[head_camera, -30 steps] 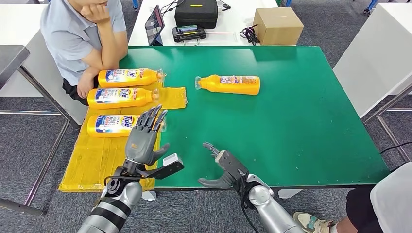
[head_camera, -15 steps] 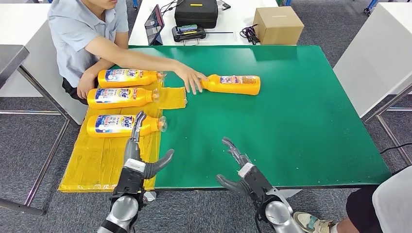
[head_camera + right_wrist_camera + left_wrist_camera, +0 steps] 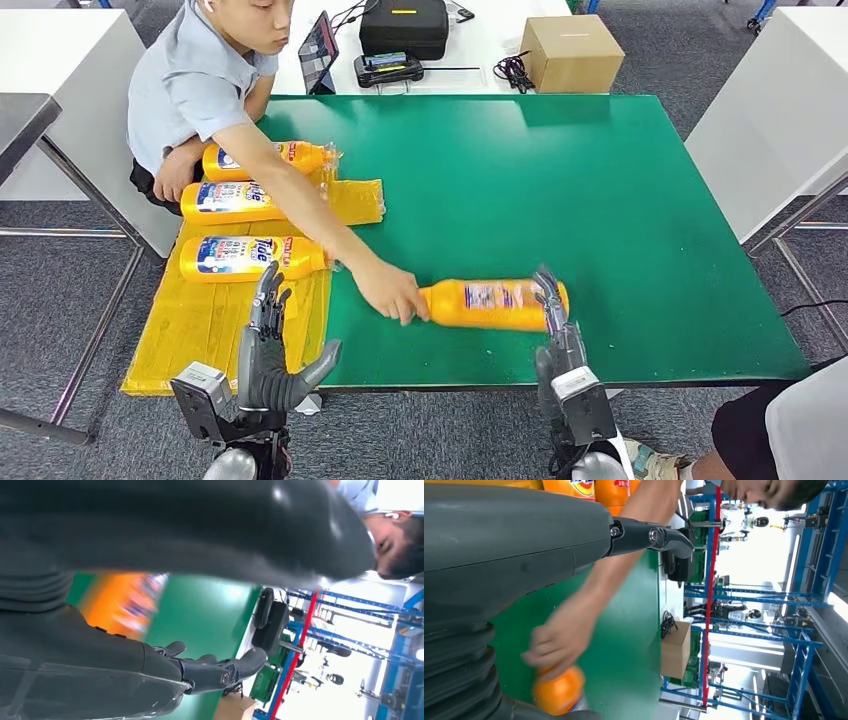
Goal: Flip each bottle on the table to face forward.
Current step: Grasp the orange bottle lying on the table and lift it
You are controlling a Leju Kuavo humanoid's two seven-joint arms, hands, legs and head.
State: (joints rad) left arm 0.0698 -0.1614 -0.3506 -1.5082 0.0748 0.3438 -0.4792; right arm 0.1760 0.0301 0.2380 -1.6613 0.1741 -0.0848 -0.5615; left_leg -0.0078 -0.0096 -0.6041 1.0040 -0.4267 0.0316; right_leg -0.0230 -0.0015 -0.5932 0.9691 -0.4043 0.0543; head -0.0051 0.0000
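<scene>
At the bottom of the head view, the left hand (image 3: 268,350) is raised with fingers apart, empty. The right hand (image 3: 560,345), open, points at an orange plastic bottle (image 3: 492,304) lying on the green table (image 3: 620,200), a person's hand (image 3: 388,293) on its neck. Three orange labelled bottles (image 3: 245,200) lie on a yellow sheet (image 3: 205,330), upper left.

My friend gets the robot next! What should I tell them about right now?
Left hand: open, holding nothing, at the table's near edge by the yellow mat.
Right hand: open, upright at the near bottle's base; contact unclear.
Near bottle: lying on the green table, a person's hand on its cap end.
Three bottles lie on the mat, labels up.
Done: those three seem to face forward.
Left: the near bottle, once the person lets go.
</scene>
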